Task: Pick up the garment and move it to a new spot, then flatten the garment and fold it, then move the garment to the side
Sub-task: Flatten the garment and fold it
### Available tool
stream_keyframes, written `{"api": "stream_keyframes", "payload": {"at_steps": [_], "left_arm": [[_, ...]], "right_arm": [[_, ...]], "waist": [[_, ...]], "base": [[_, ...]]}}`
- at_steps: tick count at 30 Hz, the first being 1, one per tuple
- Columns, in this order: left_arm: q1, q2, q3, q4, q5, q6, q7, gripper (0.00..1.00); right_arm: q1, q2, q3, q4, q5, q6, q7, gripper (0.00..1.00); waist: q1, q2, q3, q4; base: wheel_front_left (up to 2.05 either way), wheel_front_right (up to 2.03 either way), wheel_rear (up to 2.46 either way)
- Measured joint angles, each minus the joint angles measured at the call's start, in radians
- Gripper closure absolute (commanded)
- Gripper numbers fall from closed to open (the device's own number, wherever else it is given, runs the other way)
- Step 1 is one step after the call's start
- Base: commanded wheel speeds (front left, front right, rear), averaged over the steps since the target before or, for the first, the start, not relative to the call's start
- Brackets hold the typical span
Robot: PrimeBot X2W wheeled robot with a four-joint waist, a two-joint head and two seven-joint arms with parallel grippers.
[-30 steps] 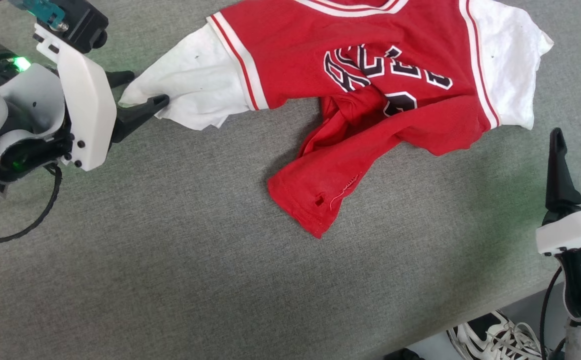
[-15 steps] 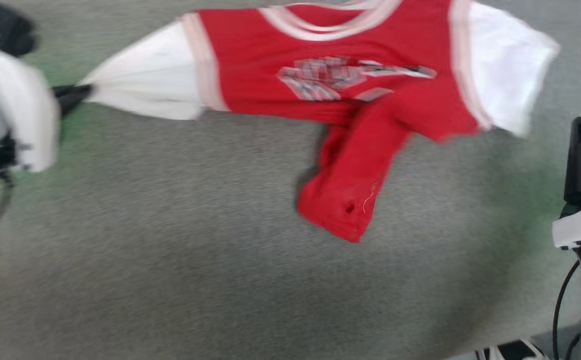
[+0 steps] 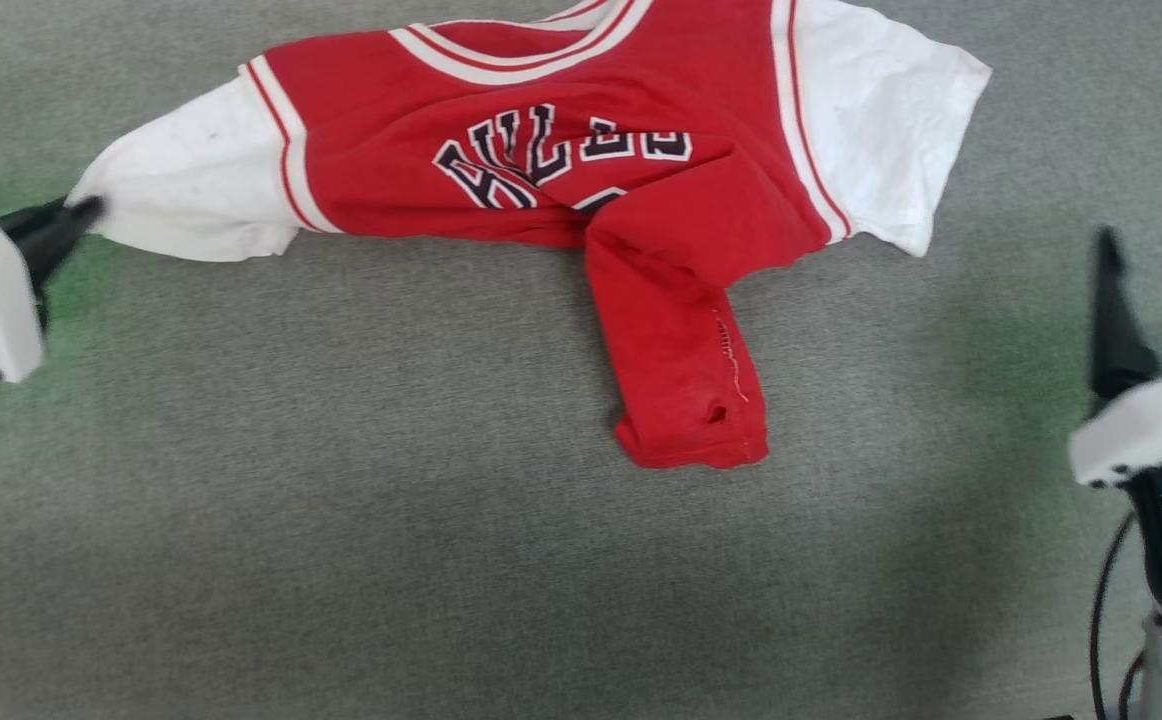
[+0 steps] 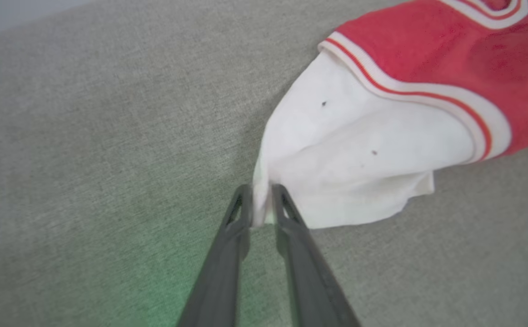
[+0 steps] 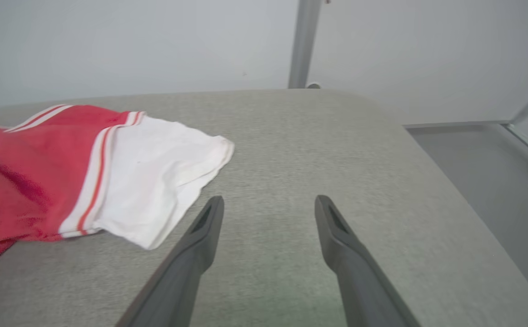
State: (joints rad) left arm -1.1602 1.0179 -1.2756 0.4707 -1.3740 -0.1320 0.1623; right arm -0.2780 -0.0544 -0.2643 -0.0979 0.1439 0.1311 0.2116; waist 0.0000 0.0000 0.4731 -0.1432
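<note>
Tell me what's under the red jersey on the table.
The grey table shows all around the garment, so it seemingly lies straight on that. Its bunched lower part covers the bottom of the dark lettering, and anything beneath the cloth is hidden.

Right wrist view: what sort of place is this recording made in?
Probably a plain indoor lab or test room rather than a home. The signs are a grey fabric-covered table, a bare pale wall behind it, and a grey metal post rising past the table's far edge.
</note>
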Motion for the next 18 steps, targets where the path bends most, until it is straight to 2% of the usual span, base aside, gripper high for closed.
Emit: {"api": "stream_keyframes", "payload": {"at_steps": [3,8,11,13,15,18], "left_arm": [[0.016,-0.019,0.002,0.001,0.0,0.0,-0.092,0.0],[0.052,-0.071,0.019,0.06,0.04,0.0,-0.353,0.0],[0.096,-0.122,0.06,0.08,0.058,0.0,-0.417,0.0],[0.122,-0.154,0.148,0.083,0.092,0.0,-0.422,0.0],[0.16,-0.192,0.293,0.056,0.177,0.014,-0.424,0.0],[0.303,-0.264,0.502,-0.016,0.343,0.042,-0.425,0.0]], "right_arm": [[-0.049,-0.038,0.067,0.023,-0.022,0.0,0.073,0.0],[-0.173,-0.149,0.118,0.088,-0.031,0.0,0.212,0.0],[-0.263,-0.216,0.136,0.136,-0.03,0.0,0.318,0.0],[-0.318,-0.243,0.138,0.161,-0.009,0.0,0.396,0.0],[-0.368,-0.263,0.137,0.19,0.008,0.0,0.48,0.0],[-0.431,-0.299,0.126,0.224,0.026,0.0,0.589,0.0]], "waist": [[0.0,0.0,-0.001,0.015],[0.0,0.0,-0.002,0.057],[0.0001,0.0,0.001,0.091],[0.0001,0.0,0.006,0.117],[0.0,0.0,0.012,0.144],[0.0001,0.0,0.024,0.186]], "base": [[0.0,0.0,0.0],[0.0,0.0,0.0],[0.0,0.0,0.0],[0.0,0.0,0.0],[0.0,0.0,0.0],[0.0,0.0,0.0]]}}
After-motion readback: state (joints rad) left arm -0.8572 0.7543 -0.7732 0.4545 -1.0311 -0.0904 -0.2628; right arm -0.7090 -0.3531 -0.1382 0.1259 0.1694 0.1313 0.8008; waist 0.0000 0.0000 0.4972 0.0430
